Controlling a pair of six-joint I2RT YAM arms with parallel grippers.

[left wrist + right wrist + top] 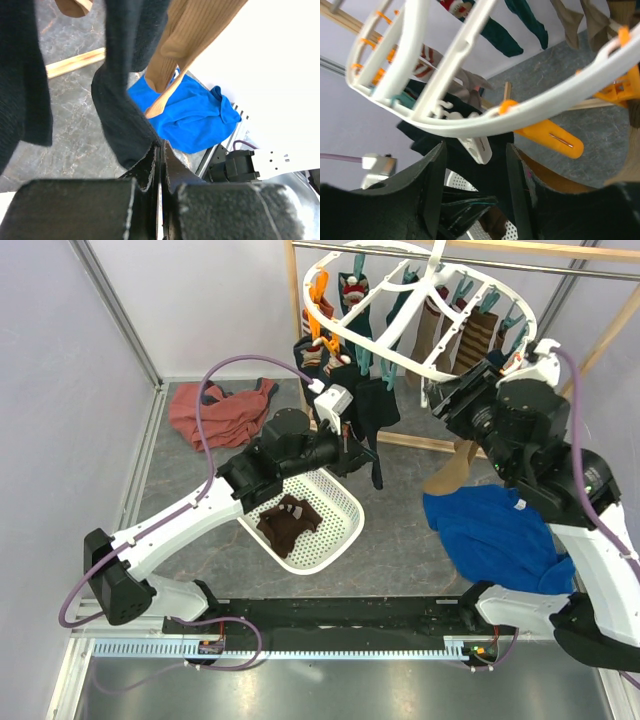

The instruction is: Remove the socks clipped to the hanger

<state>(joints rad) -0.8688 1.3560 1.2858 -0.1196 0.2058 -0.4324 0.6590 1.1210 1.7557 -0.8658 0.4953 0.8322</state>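
A grey marbled table [400, 560] carries everything. At its far side stands a wooden rail frame [560, 249], and the hanger [470, 126], a white oval ring with spokes, hangs tilted from it. To the right, under the right arm, a blue cloth [495, 530] lies crumpled on the table. A rust-red garment [215, 415] lies by the far left wall. Between the arms sits a white perforated basket [335, 508], tipped to one side, with a brown sock [285, 520] inside it.

The other socks [375, 405] are clipped round the ring's rim: navy and black ones along the near side, teal, brown and striped ones further back. A tan sock [175, 45] hangs low by the blue cloth.

The left gripper [160, 147] is raised just under the near left of the ring. Its fingers are pressed together with only a slit between them, and the lower end of a black sock [120, 125] runs down into their tips, so it appears pinched there.

The right gripper [475, 167] is up at the ring's rim with its fingers spread wide and nothing clamped. A white clip [476, 149] and a dark sock beneath it sit in the gap. An orange clip [547, 135] hangs from the rim just beside it.
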